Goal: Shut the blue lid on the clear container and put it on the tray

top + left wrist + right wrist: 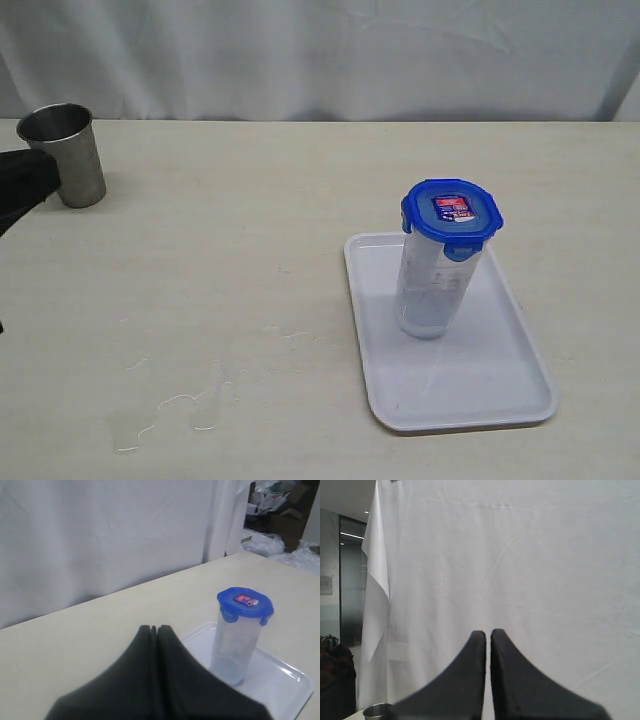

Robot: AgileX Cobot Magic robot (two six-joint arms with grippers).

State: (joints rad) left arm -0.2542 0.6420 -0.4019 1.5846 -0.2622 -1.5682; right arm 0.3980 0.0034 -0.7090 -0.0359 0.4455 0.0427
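The clear container (432, 290) stands upright on the white tray (500, 385), right of the table's middle. The blue lid (452, 212) sits on top of it, sticker face up. The left wrist view shows the same container (235, 650), its lid (245, 603) and the tray (285, 680) beyond my left gripper (154, 628), which is shut and holds nothing. That gripper (35, 178) is at the far left edge of the exterior view, well away from the tray. My right gripper (488, 632) is shut, empty, facing the white curtain, and is out of the exterior view.
A metal cup (64, 155) stands at the back left, just behind my left gripper; its rim (377, 711) shows in the right wrist view. A smear of spilled water (175, 410) lies near the table's front left. A white curtain (320, 55) hangs behind the table.
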